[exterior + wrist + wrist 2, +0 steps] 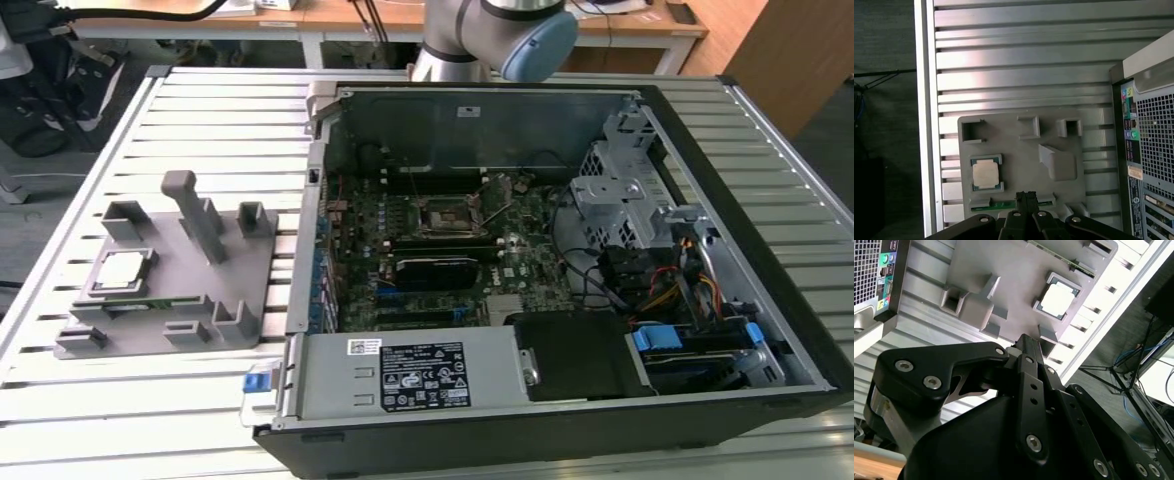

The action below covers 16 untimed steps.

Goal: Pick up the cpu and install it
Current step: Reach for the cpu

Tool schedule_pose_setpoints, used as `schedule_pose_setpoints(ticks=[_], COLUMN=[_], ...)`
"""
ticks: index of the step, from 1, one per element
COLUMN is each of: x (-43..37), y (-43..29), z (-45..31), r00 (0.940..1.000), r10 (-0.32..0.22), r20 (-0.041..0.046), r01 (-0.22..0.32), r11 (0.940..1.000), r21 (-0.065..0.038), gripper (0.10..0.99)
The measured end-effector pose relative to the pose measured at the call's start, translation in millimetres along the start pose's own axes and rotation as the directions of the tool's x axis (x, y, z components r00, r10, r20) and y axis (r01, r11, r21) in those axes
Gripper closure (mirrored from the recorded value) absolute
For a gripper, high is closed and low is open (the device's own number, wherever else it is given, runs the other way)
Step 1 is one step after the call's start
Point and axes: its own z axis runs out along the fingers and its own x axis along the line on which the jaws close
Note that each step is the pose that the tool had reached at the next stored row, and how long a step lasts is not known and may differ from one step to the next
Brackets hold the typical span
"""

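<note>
The cpu (120, 270), a small silver square with a thin green rim, lies flat in a recess of the grey fixture (200, 270) on the table, at the exterior view's left. Both wrist views look down on it from well above: the cpu (1056, 302) (986, 174) rests on the fixture (1004, 270) (1009, 135). My gripper (1026, 340) (1026, 195) hangs high over the fixture's edge, to one side of the chip, shut with nothing between its black fingers. The black socket frame (447, 215) sits on the motherboard inside the open computer case (481, 92).
The fixture carries several upright posts and blocks (187, 205), and a green memory stick (999, 205) along one edge. The slatted metal table (214, 120) ends close beyond the fixture. The case's rear ports (1129, 120) stand beside the fixture. The arm's body (494, 40) rises behind the case.
</note>
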Motion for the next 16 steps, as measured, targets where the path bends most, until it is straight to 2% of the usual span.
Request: schedule_pose_setpoints(ticks=[16], x=[24.5], y=[-6.6], z=[3.9], r00=[1.0], r10=[0.0], r20=[-0.0003], r01=[0.0], r11=[1.0], r21=[0.0], gripper=[0.98])
